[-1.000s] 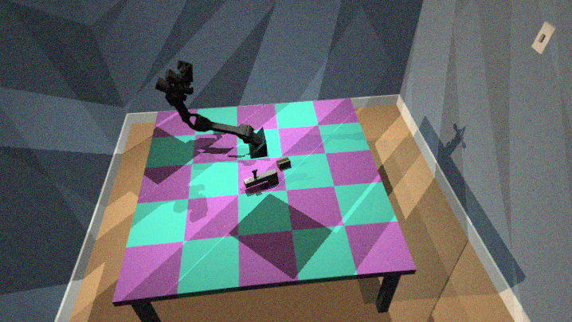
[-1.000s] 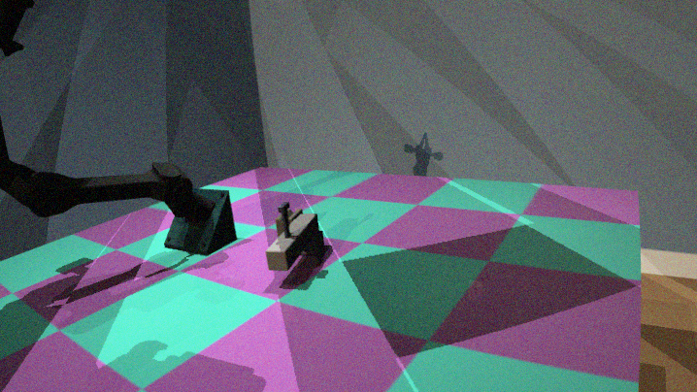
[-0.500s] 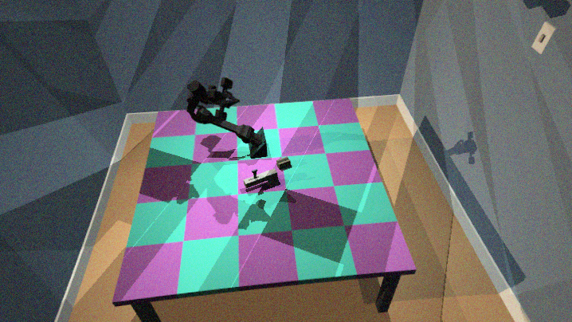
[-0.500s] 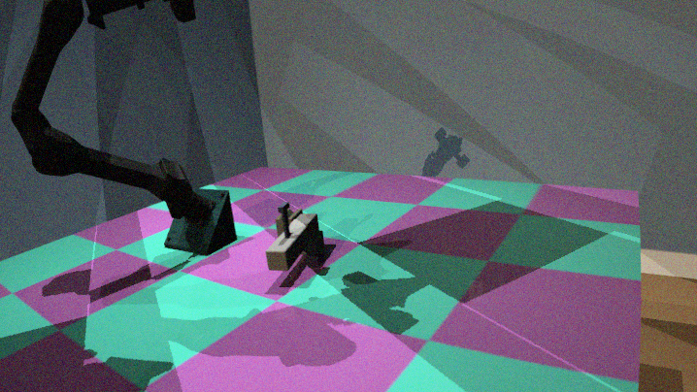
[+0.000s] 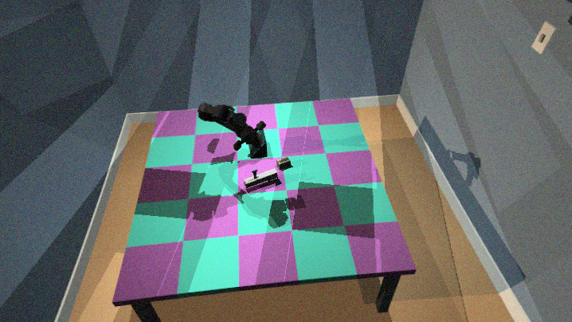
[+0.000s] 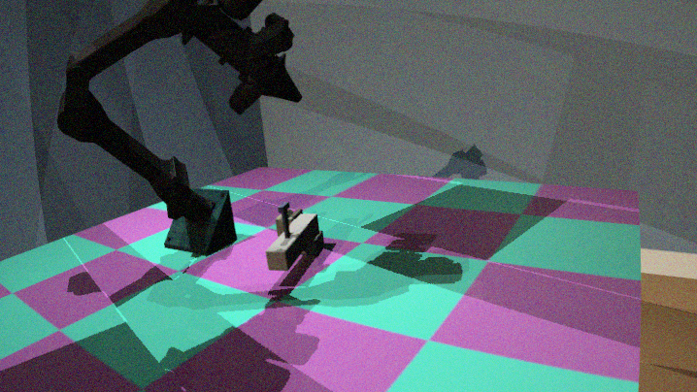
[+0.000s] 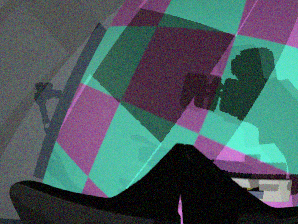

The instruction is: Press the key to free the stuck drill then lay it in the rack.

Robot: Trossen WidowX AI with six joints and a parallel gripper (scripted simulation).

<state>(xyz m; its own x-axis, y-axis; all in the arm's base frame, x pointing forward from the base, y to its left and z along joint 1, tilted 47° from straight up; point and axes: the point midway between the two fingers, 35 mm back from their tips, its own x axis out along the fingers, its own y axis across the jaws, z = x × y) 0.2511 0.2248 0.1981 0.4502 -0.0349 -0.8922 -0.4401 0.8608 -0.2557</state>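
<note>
From where I stand, the arm [image 6: 112, 131] is reared up high over its base [image 6: 202, 221], with the gripper [image 6: 265, 82] well above the checkered surface [image 6: 512, 292] and its jaws clenched on nothing. Down below, the pale block [image 5: 261, 179] sits near the middle, with a dark upright piece [image 5: 254, 174] standing out of its top; I take that for the key or the drill's handle, but I cannot tell which. A smaller tan piece [image 5: 284, 162] lies just beside the block, perhaps the rack, and nothing lies in it. For the pressing step, I'd say clenched jaws suit well: bring them straight down over the key, squarely and slowly, so the tip doesn't slide off or shove the block sideways.
</note>
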